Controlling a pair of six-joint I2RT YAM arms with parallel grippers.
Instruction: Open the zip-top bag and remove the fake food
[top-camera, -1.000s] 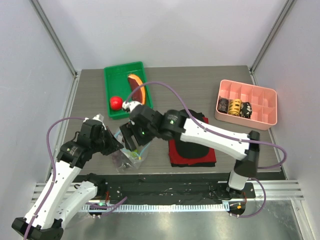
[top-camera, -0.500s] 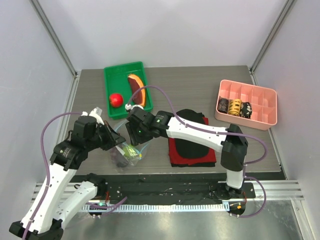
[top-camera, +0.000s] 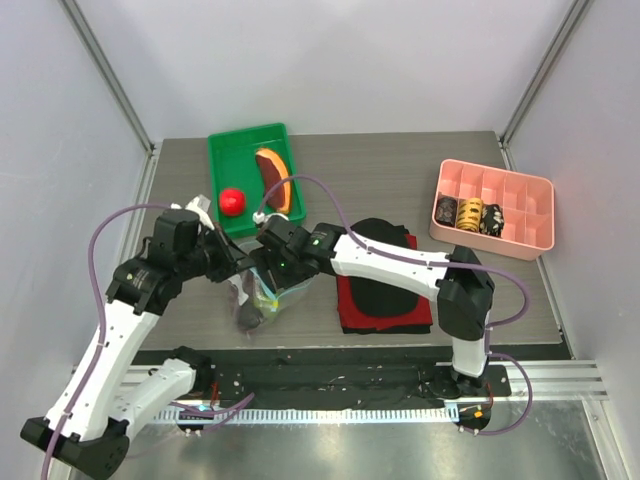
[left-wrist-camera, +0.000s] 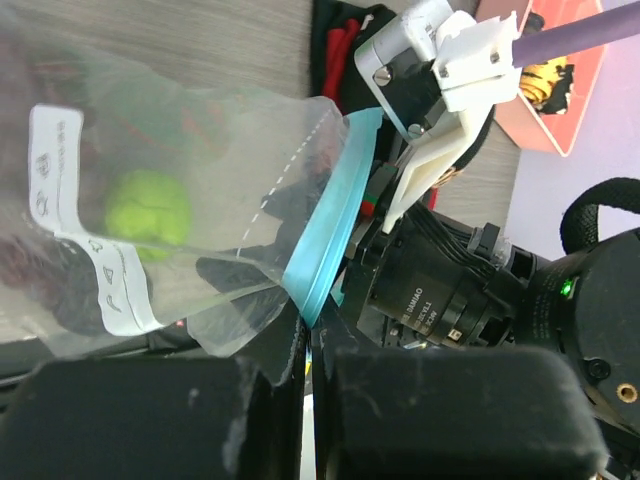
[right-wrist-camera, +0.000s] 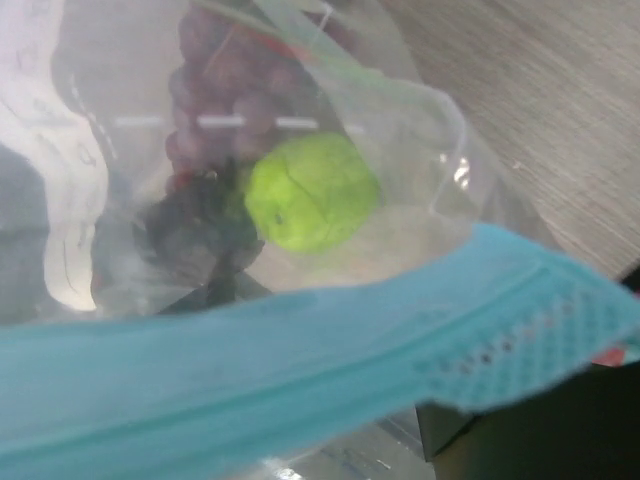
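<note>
- The task looks about half done. The red apple and the melon slice lie out of the bag in the green tray, beyond both claws towards the far side of the table.
- Three pieces are left inside the zip-top bag: the grape bunch, a dark round piece and the small green piece. All sit just ahead of the right claw, the green piece nearer to it than the grapes.
- The left claw is pinched shut on the bag's edge beside the teal zip strip. The bag spreads out directly in front of its fingers.
- The right claw is at the bag's mouth, just across the strip from the left claw. Its jaws are wide open.
- In the way: the zip strip runs across the right claw's view, between it and the green piece, and crinkled plastic folds around the pieces. The opening seems tight for reaching in.
- Around: a red-and-black cloth lies just to the right claw's right, beneath its arm. The pink divided box stands well apart, farther right, and blocks nothing.
</note>
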